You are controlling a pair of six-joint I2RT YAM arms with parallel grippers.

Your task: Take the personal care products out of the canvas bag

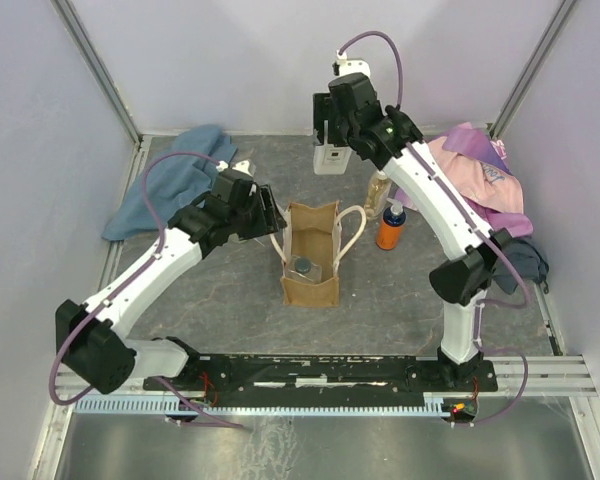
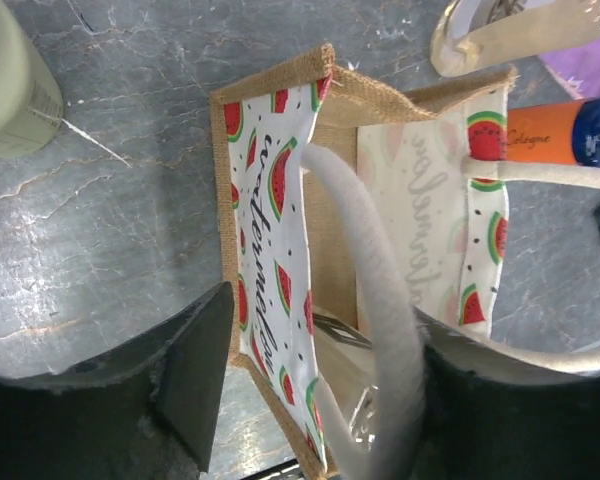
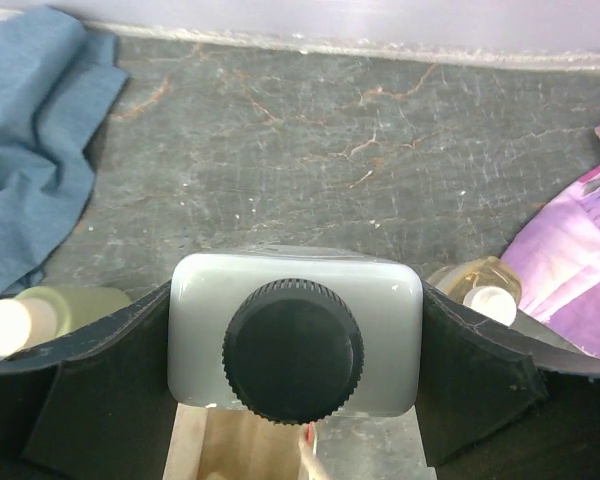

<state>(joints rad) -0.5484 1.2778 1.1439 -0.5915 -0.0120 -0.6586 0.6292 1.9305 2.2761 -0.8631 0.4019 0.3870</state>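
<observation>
The canvas bag (image 1: 311, 262) stands open mid-table with a dark-lidded jar (image 1: 302, 266) inside. My left gripper (image 1: 267, 214) is open at the bag's left rim; in the left wrist view (image 2: 320, 400) the bag's watermelon-print wall (image 2: 270, 200) and a cream handle (image 2: 380, 300) lie between its jaws. My right gripper (image 1: 330, 128) holds the white rectangular bottle (image 1: 330, 157) near the back wall; its pads press both sides of the bottle (image 3: 295, 285) under the dark cap (image 3: 293, 350). An orange bottle with blue cap (image 1: 391, 226) and a pale bottle (image 1: 378, 190) stand right of the bag.
A blue cloth (image 1: 175, 180) lies at the back left, with another pale bottle (image 1: 242, 166) beside it. A pink-purple cloth (image 1: 480, 175) lies at the back right. Walls close in the back and the sides.
</observation>
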